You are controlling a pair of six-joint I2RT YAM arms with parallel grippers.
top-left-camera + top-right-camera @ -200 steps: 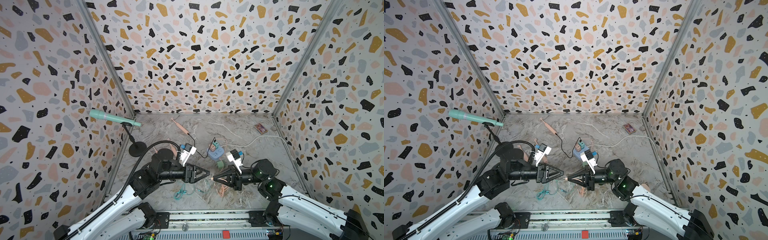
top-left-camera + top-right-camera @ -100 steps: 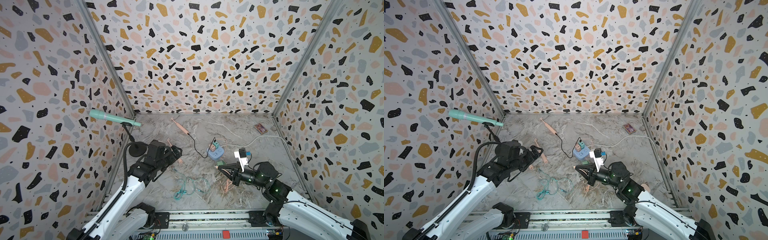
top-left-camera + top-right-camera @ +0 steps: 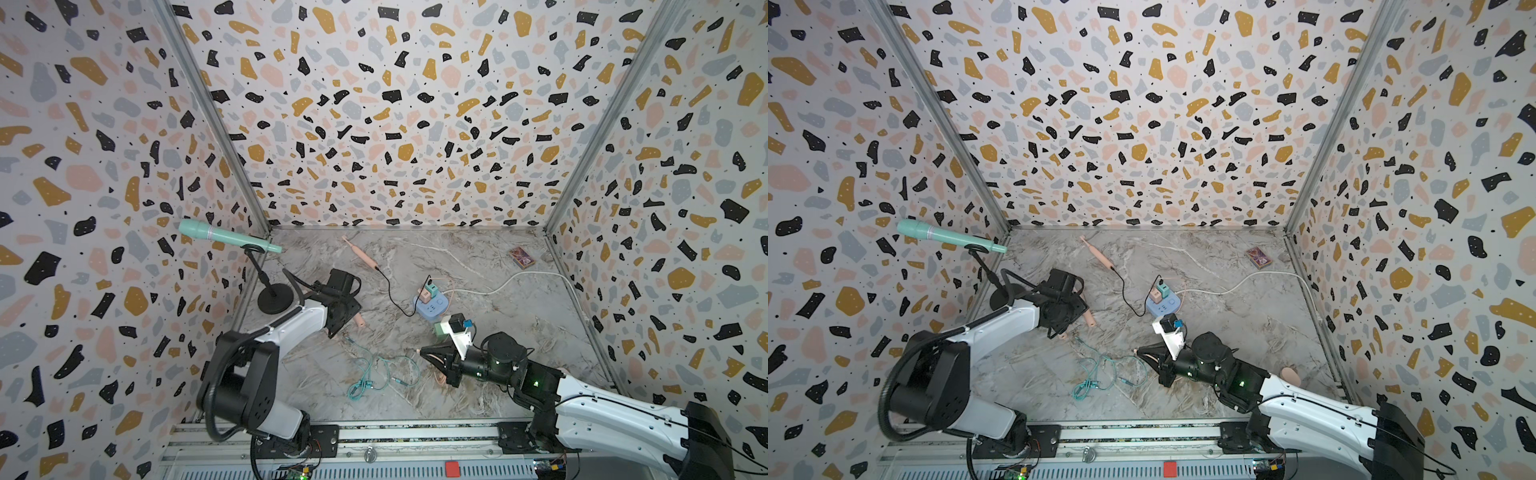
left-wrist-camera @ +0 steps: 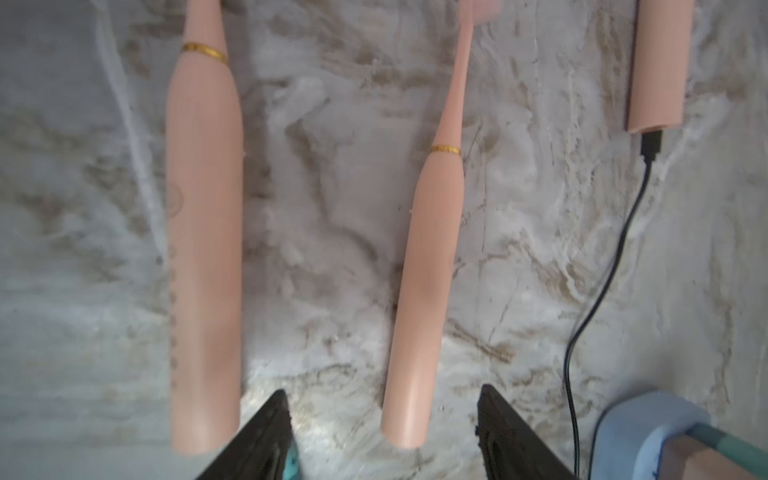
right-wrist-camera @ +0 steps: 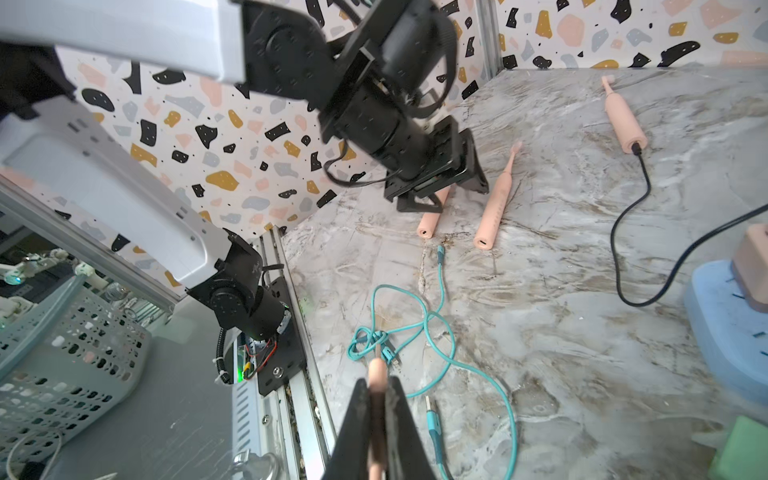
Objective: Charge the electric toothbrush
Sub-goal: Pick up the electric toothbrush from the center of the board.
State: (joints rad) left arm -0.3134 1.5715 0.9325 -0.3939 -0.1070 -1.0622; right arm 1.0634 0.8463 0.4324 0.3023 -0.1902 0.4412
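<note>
— Where to find the left gripper (image 4: 380,390)?
— Above the marble floor (image 3: 478,257), close to the left wall, pointing down. Spread apart and clasping nothing.

— And beneath?
— Two loose brushes lying side by side. First a middle toothbrush (image 4: 419,291), butt end framed by the fingers (image 4: 266,436) yet untouched. Then an outer toothbrush (image 4: 203,249) just beside, outside that gap.

— Any brush already wired?
— Yes: a plugged toothbrush (image 3: 360,255) farther back, well apart from the arms. Joined by a black cable (image 4: 650,145) to an adapter on the blue power strip (image 3: 438,309).

— Right gripper (image 5: 377,388)?
— High over the marble, nearer the front rail. Clamped tight on a pink plug (image 5: 376,368), probably the end of a thin pink cable, though hard to make out.

— Anything between the two arms?
— A teal cable (image 5: 433,428) in loose coils on the floor, apart from both grippers.

— Elsewhere?
— A teal microphone (image 3: 224,237) on a black stand by the left wall, and a small card box (image 3: 521,257) near the back right corner.
</note>
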